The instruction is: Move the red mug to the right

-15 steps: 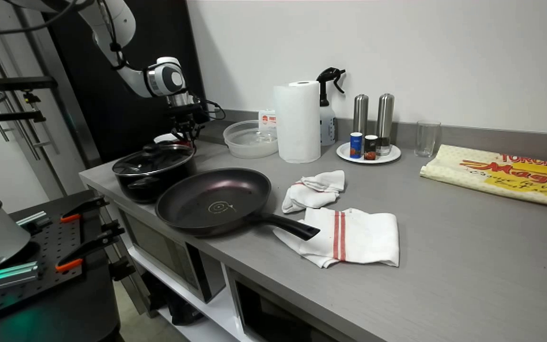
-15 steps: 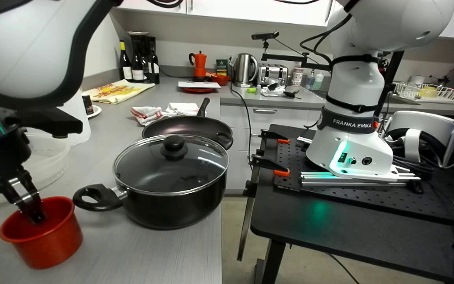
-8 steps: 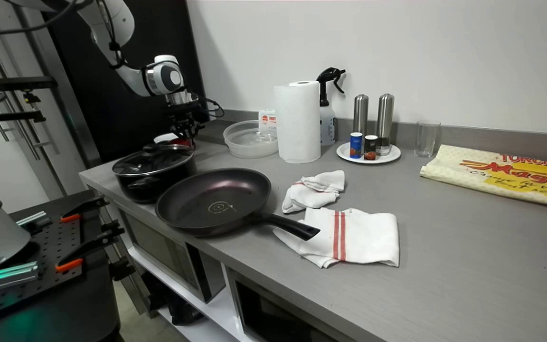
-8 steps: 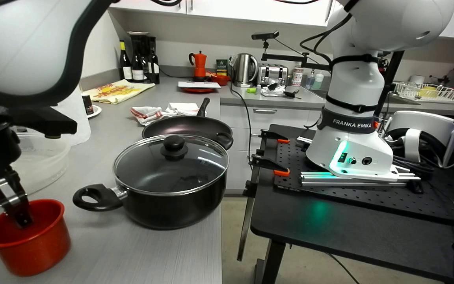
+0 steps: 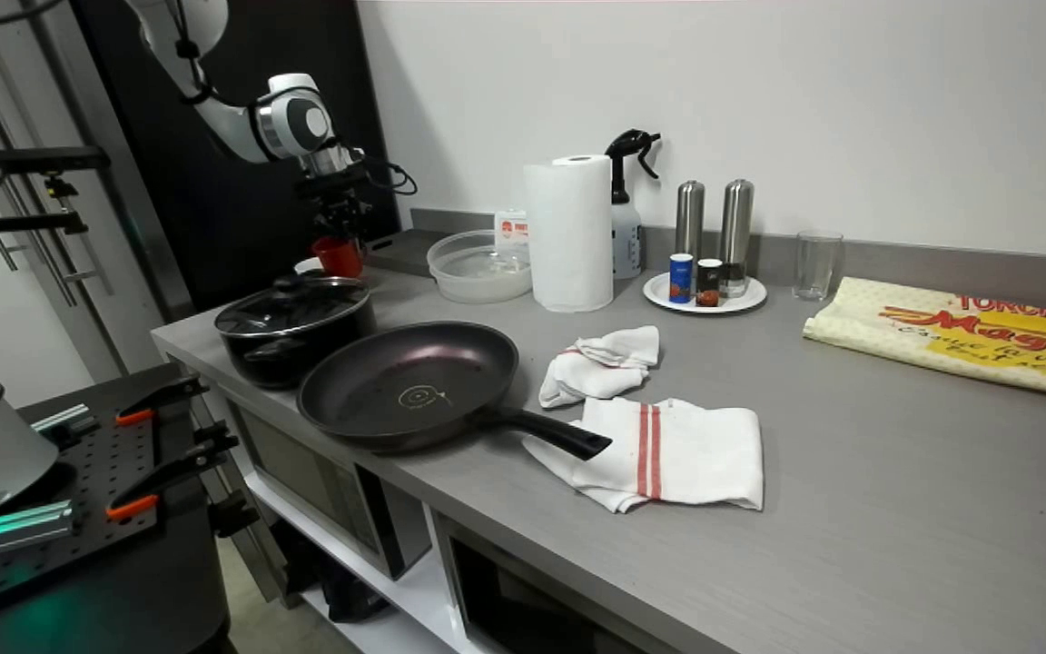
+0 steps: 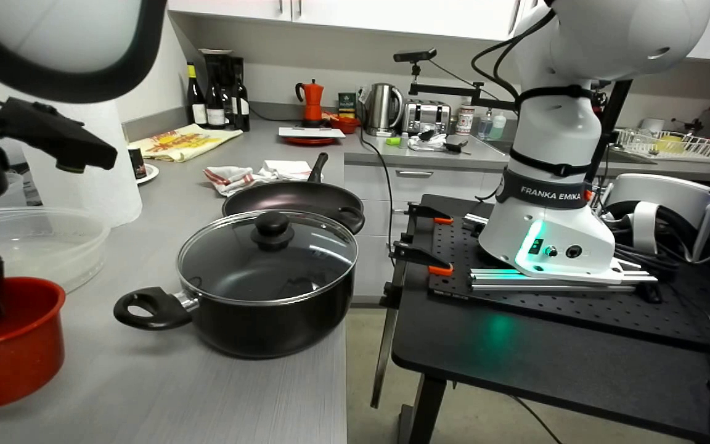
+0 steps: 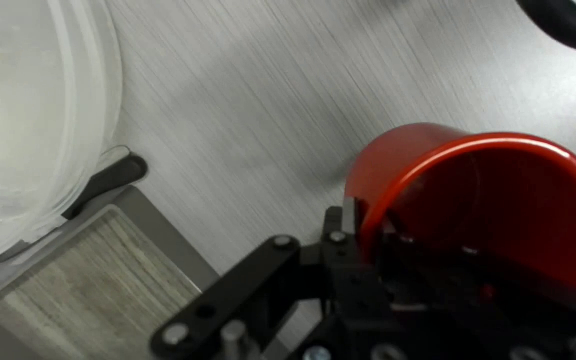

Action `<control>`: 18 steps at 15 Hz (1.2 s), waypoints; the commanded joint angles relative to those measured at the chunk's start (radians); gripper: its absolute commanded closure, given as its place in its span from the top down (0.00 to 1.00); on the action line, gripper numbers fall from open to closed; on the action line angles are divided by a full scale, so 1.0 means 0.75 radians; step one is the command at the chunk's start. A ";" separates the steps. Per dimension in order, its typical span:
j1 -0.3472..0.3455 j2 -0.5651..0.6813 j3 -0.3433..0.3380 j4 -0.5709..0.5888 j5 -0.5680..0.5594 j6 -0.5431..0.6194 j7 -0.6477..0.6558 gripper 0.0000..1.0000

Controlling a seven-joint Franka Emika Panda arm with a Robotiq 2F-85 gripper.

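The gripper [image 7: 368,227] is clamping the wall of the red mug [image 7: 503,195], one jaw reaching inside the mouth and the other pressing against the outside. In the wrist view most of the mug is extending to the right of the grip, while a clear plastic tub [image 7: 33,115] is sitting at the left of the bench [image 7: 248,100], well apart from it. The mug's base is clear of the bench.

Compared with half a second ago, gripper and mug are standing higher in both exterior views. In an exterior view the mug [image 6: 16,351] is now running past the left edge of the frame, farther from the black pot [image 6: 275,327]. In an exterior view the mug [image 5: 339,259] is now showing its red side just above the pot, instead of mostly hiding behind it. The arm [image 5: 296,127] is holding a higher pose there as well. The pot, the tub and the frying pan [image 5: 414,386] are staying where they were.
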 commanded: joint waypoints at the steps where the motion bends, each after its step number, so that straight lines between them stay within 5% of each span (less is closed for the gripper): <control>1: -0.023 -0.190 -0.025 -0.199 0.036 0.084 0.091 0.02; 11: -0.314 -0.534 -0.014 -0.562 0.424 0.279 0.121 0.02; 18: -0.626 -0.718 0.071 -0.803 1.027 0.433 -0.120 0.02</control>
